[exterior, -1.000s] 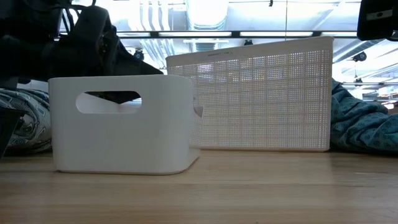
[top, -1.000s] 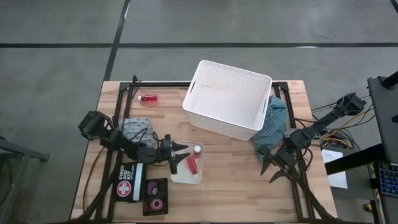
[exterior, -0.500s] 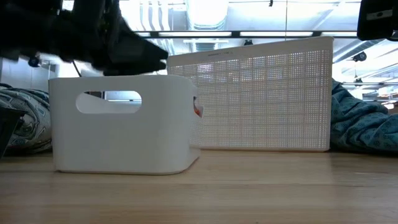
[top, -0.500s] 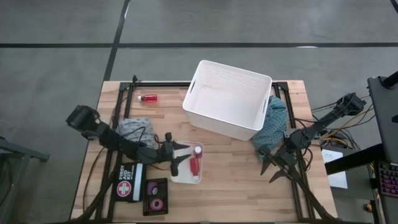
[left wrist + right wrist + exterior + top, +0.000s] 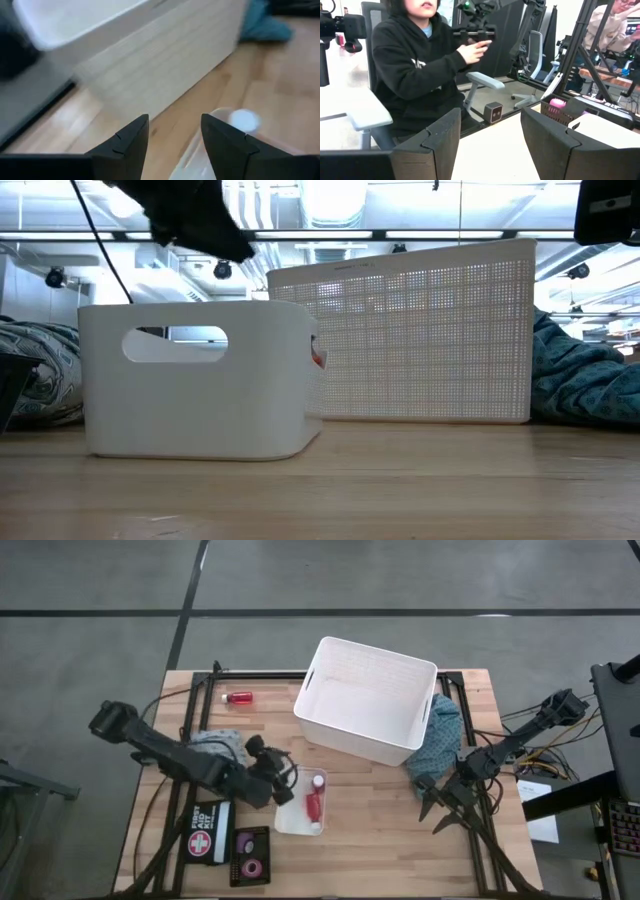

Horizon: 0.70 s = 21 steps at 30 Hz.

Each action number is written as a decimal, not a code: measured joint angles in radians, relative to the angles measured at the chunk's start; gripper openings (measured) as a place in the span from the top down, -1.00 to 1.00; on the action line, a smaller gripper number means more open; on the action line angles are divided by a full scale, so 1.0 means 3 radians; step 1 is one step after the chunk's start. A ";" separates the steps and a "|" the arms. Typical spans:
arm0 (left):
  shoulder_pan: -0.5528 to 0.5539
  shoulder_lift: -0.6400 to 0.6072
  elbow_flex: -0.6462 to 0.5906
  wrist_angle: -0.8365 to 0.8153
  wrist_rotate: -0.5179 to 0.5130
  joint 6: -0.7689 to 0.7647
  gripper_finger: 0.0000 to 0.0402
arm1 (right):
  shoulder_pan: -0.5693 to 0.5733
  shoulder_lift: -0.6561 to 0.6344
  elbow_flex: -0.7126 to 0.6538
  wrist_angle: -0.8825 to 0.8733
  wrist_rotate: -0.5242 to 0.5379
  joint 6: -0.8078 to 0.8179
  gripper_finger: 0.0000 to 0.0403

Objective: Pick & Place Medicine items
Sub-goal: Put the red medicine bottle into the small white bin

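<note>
In small smooth white tray (image 5: 288,823): red white-capped bottle (image 5: 314,802) | left tool (image 5: 283,776) apart, empty

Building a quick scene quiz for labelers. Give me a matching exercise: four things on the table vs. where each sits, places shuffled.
Things:
1. red bottle with white cap
2. lone red bottle
3. big white basket
4. teal cloth

Places:
A. far left part of the table, lying alone on the wood
B. between the basket and the right arm
C. inside the small white bin by the left gripper
D. far middle of the table, empty inside

Pairs: 1-C, 2-A, 3-D, 4-B
</note>
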 joint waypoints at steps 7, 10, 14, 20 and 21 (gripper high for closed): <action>0.0549 -0.0311 0.0012 -0.0860 0.0465 -0.0861 0.09 | 0.0000 0.0001 -0.0001 -0.0070 0.0001 0.0007 -0.02; 0.0828 -0.0412 -0.0036 -0.0926 0.0681 -0.0795 0.05 | 0.0000 0.0000 -0.0001 -0.0072 0.0000 0.0005 -0.02; 0.1092 -0.0491 -0.0042 -0.0936 0.0828 -0.0498 -0.01 | 0.0000 0.0000 -0.0001 -0.0071 0.0000 0.0003 -0.02; 0.1296 -0.0558 -0.0038 -0.0938 0.0859 -0.0106 -0.03 | 0.0000 0.0000 -0.0001 -0.0070 0.0000 0.0008 -0.02; 0.1332 -0.0578 -0.0038 -0.0938 0.0860 -0.0099 -0.03 | 0.0001 0.0000 -0.0001 -0.0070 0.0000 0.0002 -0.02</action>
